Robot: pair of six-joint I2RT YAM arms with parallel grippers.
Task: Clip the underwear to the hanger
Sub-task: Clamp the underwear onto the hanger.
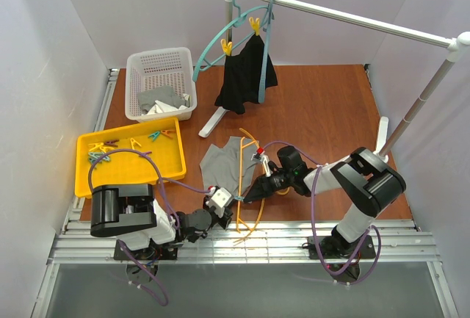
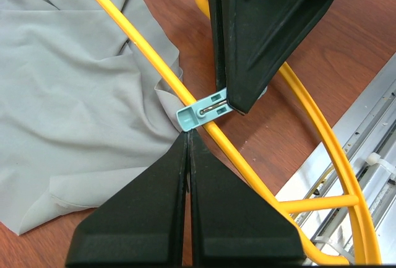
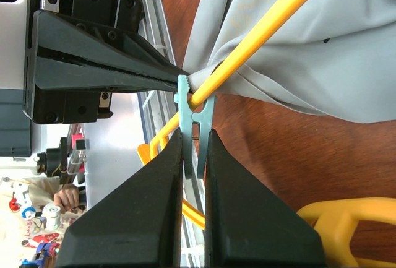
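The grey underwear [image 1: 222, 160] lies flat on the brown table, with the yellow hanger [image 1: 251, 219] lying across its right edge. My left gripper [image 2: 189, 137] is shut, its tips pinching the underwear's [image 2: 74, 88] edge right beside the hanger bar [image 2: 148, 57]. My right gripper [image 3: 195, 133] is shut on the handles of a teal clothespin [image 3: 197, 104]. The clothespin's mouth sits around the hanger bar [image 3: 260, 23] and the bunched edge of the underwear [image 3: 322, 45]. In the top view the two grippers, left [image 1: 236, 206] and right [image 1: 247, 197], meet tip to tip at the hanger.
A yellow tray [image 1: 84, 178] with several clothespins sits at the left, with a white basket [image 1: 139, 64] of cloth behind it. A white rack [image 1: 345, 17] carries a teal hanger [image 1: 209, 42] with a black garment [image 1: 246, 76]. Metal rails [image 1: 242, 248] run along the near edge.
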